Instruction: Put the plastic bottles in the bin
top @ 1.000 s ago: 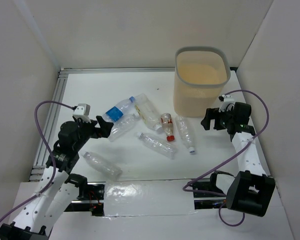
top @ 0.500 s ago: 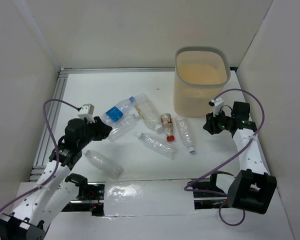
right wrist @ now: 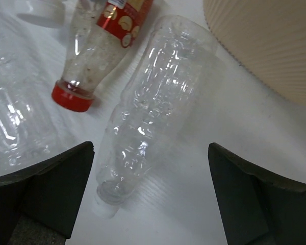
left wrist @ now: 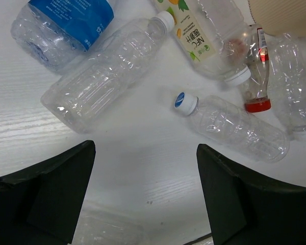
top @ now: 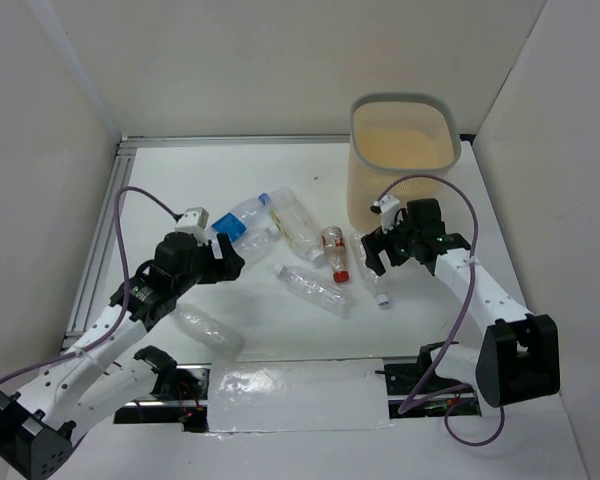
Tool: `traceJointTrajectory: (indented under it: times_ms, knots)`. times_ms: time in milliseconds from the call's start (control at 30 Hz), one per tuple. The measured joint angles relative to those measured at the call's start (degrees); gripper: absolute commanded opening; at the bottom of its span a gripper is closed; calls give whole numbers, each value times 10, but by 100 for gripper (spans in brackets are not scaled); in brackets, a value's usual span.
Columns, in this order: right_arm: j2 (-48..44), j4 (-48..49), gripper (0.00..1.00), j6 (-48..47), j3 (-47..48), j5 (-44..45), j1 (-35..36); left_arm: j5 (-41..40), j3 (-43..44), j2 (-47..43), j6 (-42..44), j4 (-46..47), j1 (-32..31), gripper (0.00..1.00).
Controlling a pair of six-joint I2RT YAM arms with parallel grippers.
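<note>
Bottles (top: pixel 313 288) lie on the bench (top: pixel 180 180) beside the bin (top: pixel 380 200). Right tool (right wrist: pixel 150 158), open, should straddle the clear bottle (right wrist: pixel 153 112) mid-body, then close gently; left tool (left wrist: pixel 143 173) hovers open, empty.

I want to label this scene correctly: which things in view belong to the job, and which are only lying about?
Belong to the job:
- blue-labelled bottle
- red-capped bottle
- clear bottles around them
- beige bin

Only lying about:
- metal rail on the left
- shiny taped strip at the near edge
</note>
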Motion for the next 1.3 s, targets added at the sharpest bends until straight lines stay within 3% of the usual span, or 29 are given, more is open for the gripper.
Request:
traceJointTrajectory:
  times_ms: [133,367,500,533,667,800,1033,1300]
  knots:
    - [25,42,99,28,-13,56,27,-29,1,0,-19,-15,-33,93]
    - [81,100,94,57,-50,114,71,-114,1,-19,-162,-80,-128,93]
    - [112,123,79,70,-61,135,89,-169,3,-6,-259,-127,-199,93]
    - [118,128,71,74,-62,138,91,-176,7,3,-285,-144,-209,93]
    - [119,139,54,77,-63,142,93,-197,21,55,-381,-206,-222,94]
    - [94,110,38,48,-59,111,94,-202,21,81,-456,-259,-224,94]
    - [3,-1,30,-63,38,33,129,-231,38,134,-558,-341,-267,97]
    - [7,-61,26,-107,193,-56,184,-304,166,237,-648,-450,-374,98]
